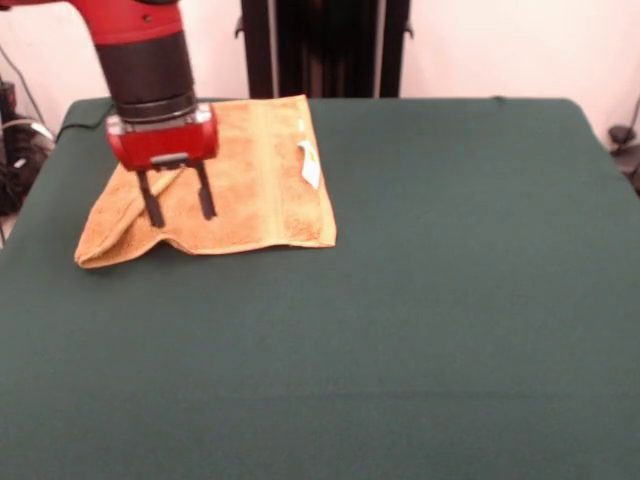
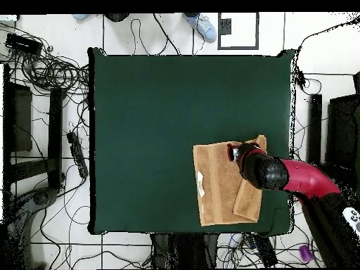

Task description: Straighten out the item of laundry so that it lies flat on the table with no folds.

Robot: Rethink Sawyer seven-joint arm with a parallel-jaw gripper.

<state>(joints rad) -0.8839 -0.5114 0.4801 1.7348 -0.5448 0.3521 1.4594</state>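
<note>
The hand (image 1: 178,205) hangs from the red and black arm (image 1: 140,45) with its two dark fingers (image 1: 152,200) spread apart and pointing straight down, nothing between them. In the front view the tips stand over the golden-orange terry hand towel (image 1: 250,180); whether they touch the cloth cannot be told. In the overhead view the hand (image 2: 234,150) shows only as a dark shape at the end of the arm, over the towel's edge farthest from the robot's base.

The hand towel (image 2: 218,184) lies directly beneath the hand and spreads away from it. The part just under and beside the fingers is not flat: a flap is doubled over there (in the overhead view it reads as a second, narrower layer lying along one side of the towel), and in the front view the corner below the fingers ends in a rounded, folded edge. Farther from the hand the towel lies smooth, with a woven band (image 1: 268,165) running across it and, beyond that, a small white tag (image 1: 310,163) close to the hem.

The dark green counter (image 1: 420,300) carries the towel near the edge by the robot's pedestal, and it stretches wide and bare well away from the hand on the other sides.
</note>
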